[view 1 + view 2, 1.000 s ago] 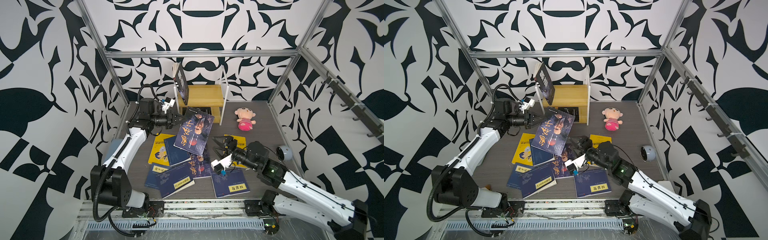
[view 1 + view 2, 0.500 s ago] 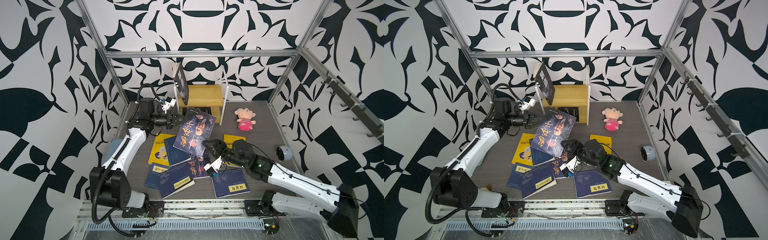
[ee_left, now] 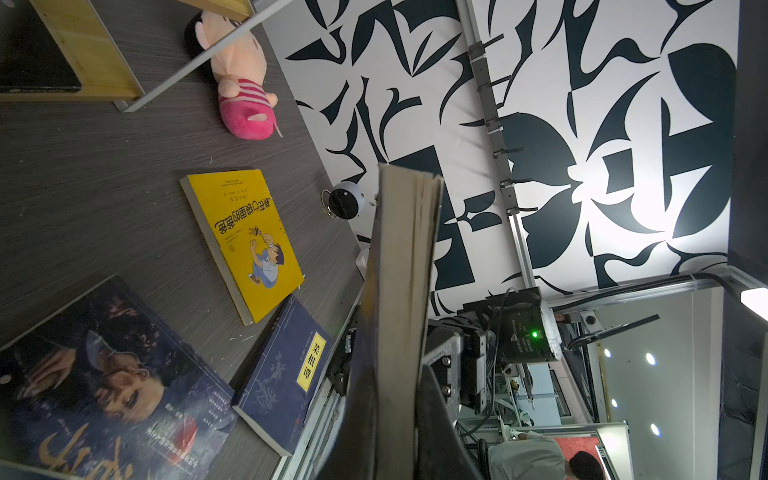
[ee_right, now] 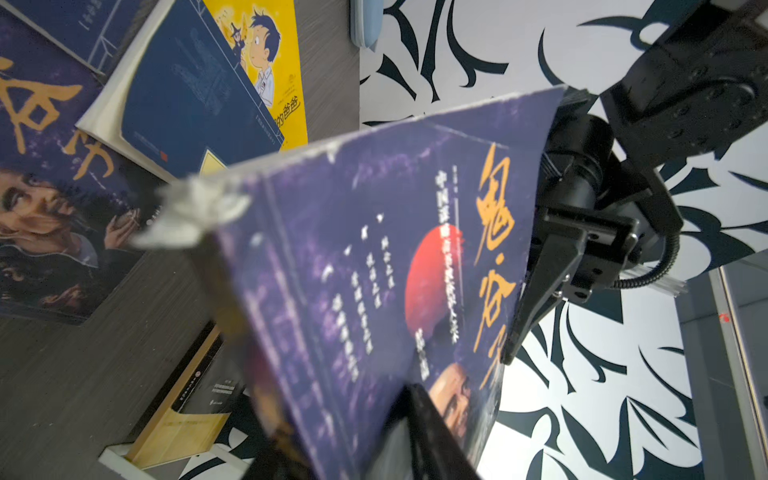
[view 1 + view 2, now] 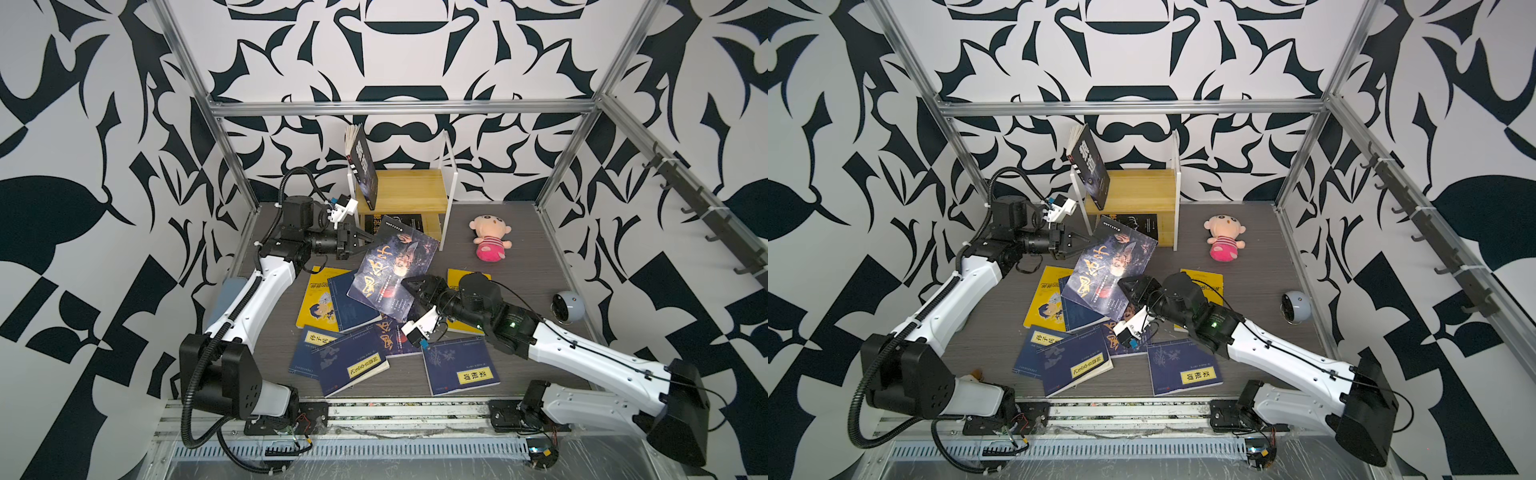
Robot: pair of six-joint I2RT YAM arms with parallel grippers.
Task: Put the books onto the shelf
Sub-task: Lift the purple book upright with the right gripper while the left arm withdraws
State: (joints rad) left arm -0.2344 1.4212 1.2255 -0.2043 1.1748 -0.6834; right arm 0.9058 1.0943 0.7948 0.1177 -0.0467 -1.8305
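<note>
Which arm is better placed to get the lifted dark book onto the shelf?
Left, probably: the left tool is shut on the book at the edge nearest the shelf, beside its frame; the right tool sits at the far edge, mid-table.

Right claw point(image 5: 409, 286) advanced to raised book point(image 5: 395, 270), jaws narrowing around lower edge.

You have four navy blue paperbacks point(image 5: 347, 307) point(image 5: 305, 353) point(image 5: 353, 365) point(image 5: 459, 370), two bright yellow paperbacks point(image 5: 316, 303) point(image 5: 457, 277), two dark paperbacks with gold calligraphy point(image 5: 395, 270) point(image 5: 392, 338) and two black paperbacks point(image 5: 365, 170) point(image 5: 409, 220), ten in all. Also one two-tier wooden shelf in a white frame point(image 5: 415, 191), one pink plush doll point(image 5: 490, 241) and one round pale-grey device point(image 5: 567, 306).
</note>
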